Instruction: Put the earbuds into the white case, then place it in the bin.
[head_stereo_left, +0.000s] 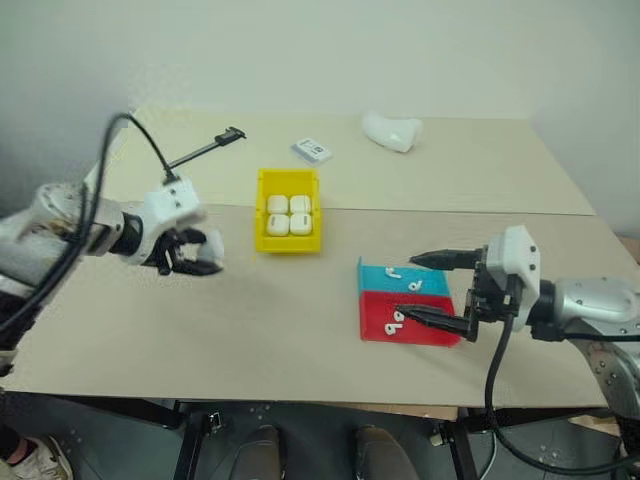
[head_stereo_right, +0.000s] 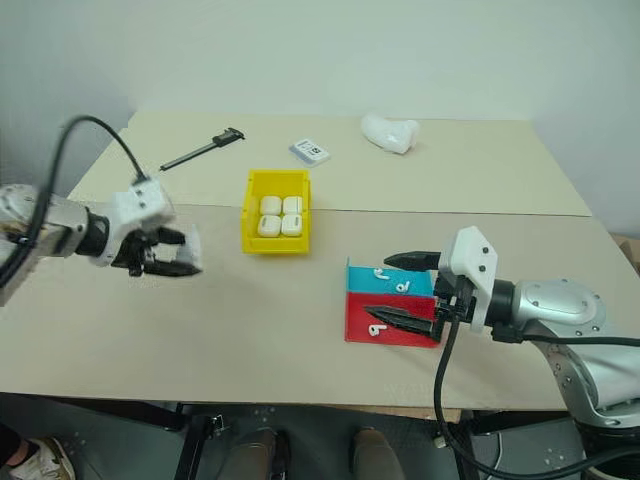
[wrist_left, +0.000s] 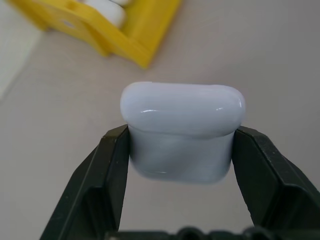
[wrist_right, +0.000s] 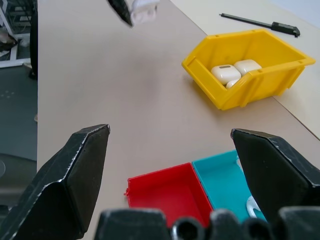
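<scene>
The left hand (wrist_left: 180, 200) grips the white case (wrist_left: 182, 130) above the counter's (head_stereo_left: 300, 330) left side, lid toward the wrist camera, long axis across the fingers; the right hand (head_stereo_left: 432, 290) gapes empty.

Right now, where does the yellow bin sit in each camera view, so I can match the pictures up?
Left eye view: the yellow bin sits on the table left of centre, four white cases inside.
Right eye view: the same bin, again left of centre on the table.
Left wrist view: a corner of it lies beyond the white case gripped by the left gripper.
Right wrist view: it stands beyond the red tray.
Shared landmark: the bin itself.
</scene>
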